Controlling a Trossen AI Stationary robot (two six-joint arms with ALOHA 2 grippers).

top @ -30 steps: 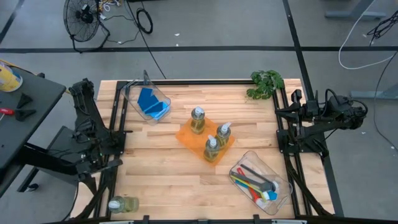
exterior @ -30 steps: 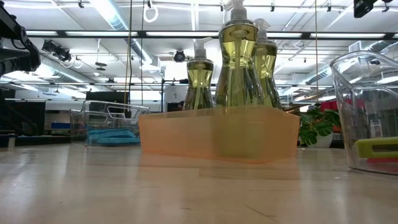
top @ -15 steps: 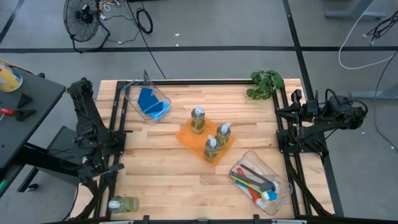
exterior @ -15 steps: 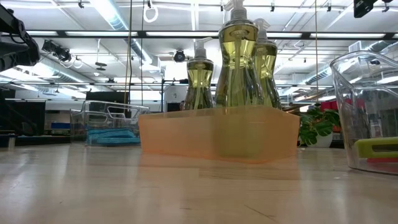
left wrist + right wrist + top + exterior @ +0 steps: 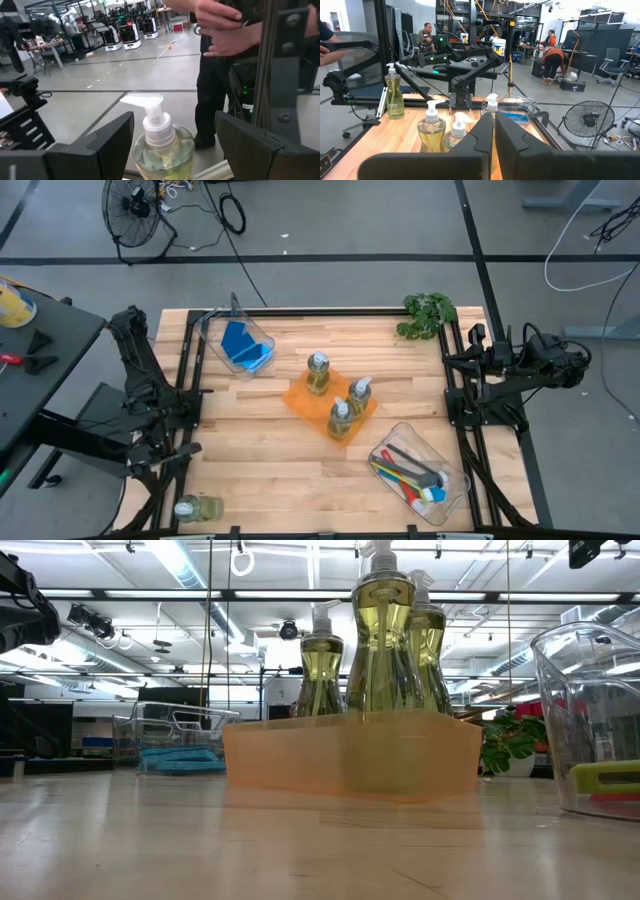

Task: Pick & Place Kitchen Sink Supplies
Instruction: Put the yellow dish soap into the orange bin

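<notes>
1. Left claw: released, fingers spread wide on either side of a soap bottle without touching it. The claw sits at the left front corner of the desk.
2. The bottle between the left fingers stands upright at that corner, pump spout turned sideways. In the high view it shows as a lone bottle well apart from the others.
3. Right claw: clenched, fingers pressed together, nothing between them. The right arm is folded at the right edge of the desk, claw clear of all items.
4. Ahead of the right claw, three bottles stand upright in an orange tray at mid-desk.
5. Beyond the tray from the right claw, blue sponges lie in a clear bin near the far left corner.
6. On the near side of the right claw, brushes in several colours lie in a second clear bin.
7. A plant stands at the far right corner, near the right arm.
8. A person stands beyond the left claw, off the desk.
</notes>
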